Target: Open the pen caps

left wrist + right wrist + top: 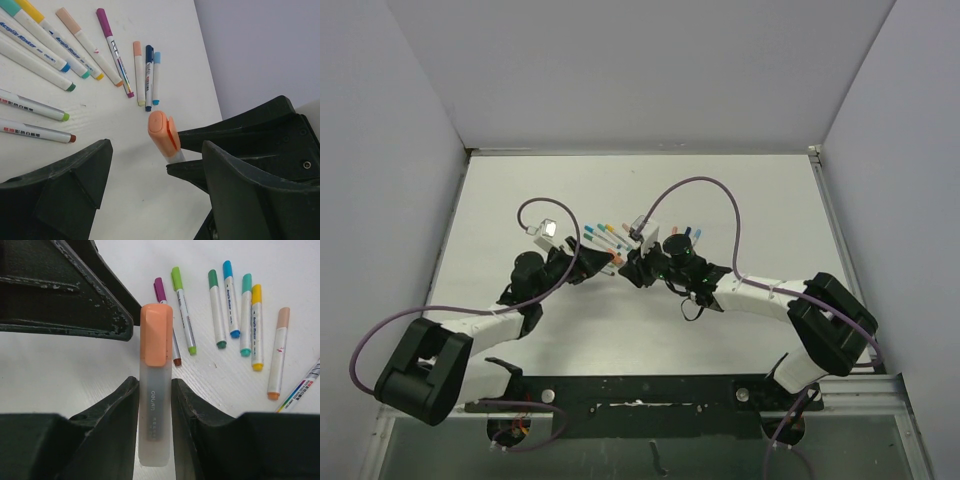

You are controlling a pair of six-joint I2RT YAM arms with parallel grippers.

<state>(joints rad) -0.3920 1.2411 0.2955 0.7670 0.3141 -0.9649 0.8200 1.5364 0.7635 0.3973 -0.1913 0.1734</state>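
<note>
My right gripper [155, 390] is shut on the frosted barrel of a fat highlighter [155, 415] and holds it above the table. Its orange cap [156, 335] is on and points at my left gripper. In the left wrist view the orange cap [162, 132] stands just beyond my left gripper [155, 190], nearer its right finger [240, 190]; the jaws are wide open and do not touch it. Both grippers meet at mid-table, left [598, 265] and right [632, 266]. Thin capped pens lie beyond, with caps in purple [159, 290], green [176, 277] and blue [227, 269].
Several thin pens lie fanned on the white table [750, 210] behind the grippers [610, 235]; in the left wrist view they fill the upper left [75, 45]. Grey walls [410, 120] enclose the table on three sides. Purple cables [705, 185] arc over both arms.
</note>
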